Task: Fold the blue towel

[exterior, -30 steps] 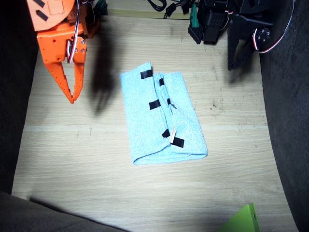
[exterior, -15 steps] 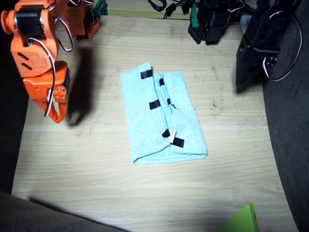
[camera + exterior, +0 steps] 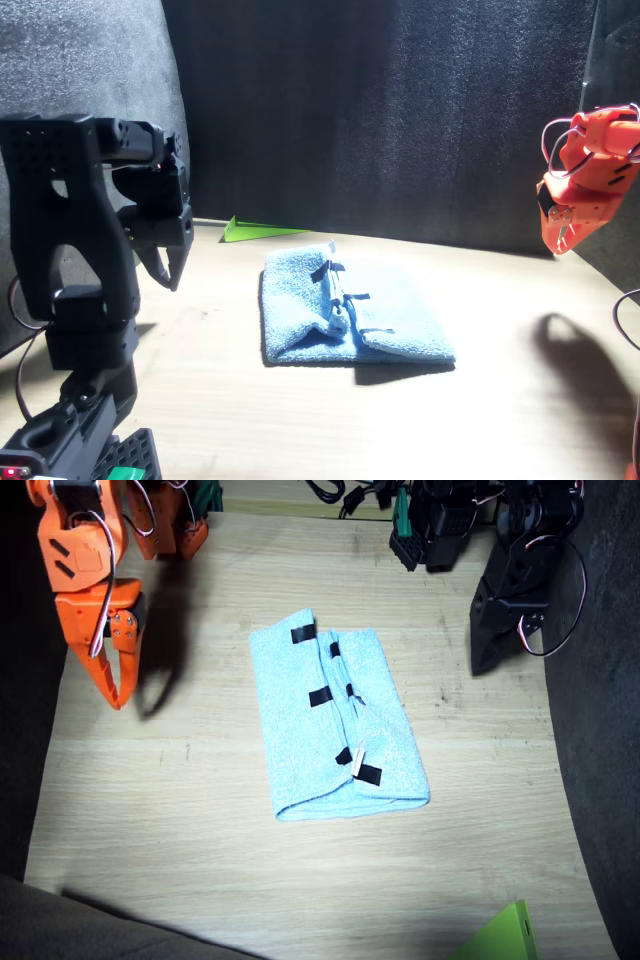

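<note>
The blue towel lies folded in the middle of the wooden table, a long bundle with its open layers meeting along a ridge down its length. Small black tape strips sit along that ridge and near it, and a tiny white tag shows just beside the strip closest to the towel's rounded folded end. In the front view the towel rests flat with the ridge bunched slightly upward and a shadow under its near edge. The right gripper, orange, hangs above the table well apart from the towel, off the towel's long plain side; its two fingers point downward with only a narrow gap between them and nothing held. In the front view this gripper is raised high above the table, casting a curved shadow on the wood. The left gripper, black, hangs off the opposite side of the towel, also well apart from it; whether its claw is wide or narrow cannot be told from either view. A green wedge lies at the table's edge beyond the towel's folded end.
</note>
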`<state>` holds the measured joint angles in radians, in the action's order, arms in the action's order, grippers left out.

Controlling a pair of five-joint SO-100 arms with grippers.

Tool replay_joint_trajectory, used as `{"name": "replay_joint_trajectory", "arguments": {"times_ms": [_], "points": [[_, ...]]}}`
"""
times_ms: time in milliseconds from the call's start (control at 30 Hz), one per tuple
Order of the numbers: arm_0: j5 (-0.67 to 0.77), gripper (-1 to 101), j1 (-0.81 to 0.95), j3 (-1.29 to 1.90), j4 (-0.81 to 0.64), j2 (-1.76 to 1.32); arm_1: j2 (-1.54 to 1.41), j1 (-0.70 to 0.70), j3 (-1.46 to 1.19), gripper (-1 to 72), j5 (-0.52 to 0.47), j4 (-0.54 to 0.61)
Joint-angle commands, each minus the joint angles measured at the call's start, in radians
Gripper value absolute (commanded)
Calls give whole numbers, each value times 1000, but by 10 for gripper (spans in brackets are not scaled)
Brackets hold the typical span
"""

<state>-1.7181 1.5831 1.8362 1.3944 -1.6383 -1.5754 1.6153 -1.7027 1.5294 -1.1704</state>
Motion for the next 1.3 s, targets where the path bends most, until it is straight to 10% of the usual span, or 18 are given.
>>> {"name": "replay_joint_trajectory", "arguments": {"times_ms": [0, 567, 1267], "points": [[-18, -2, -31, 115, -11, -252, -184, 2, -181, -1, -15, 74], [-84, -3, 69, 615, -166, -850, -1170, -110, -920, -1, -104, 110], [2, -3, 91, 762, -275, -943, -1563, -129, -1104, -1, -107, -6]]}}
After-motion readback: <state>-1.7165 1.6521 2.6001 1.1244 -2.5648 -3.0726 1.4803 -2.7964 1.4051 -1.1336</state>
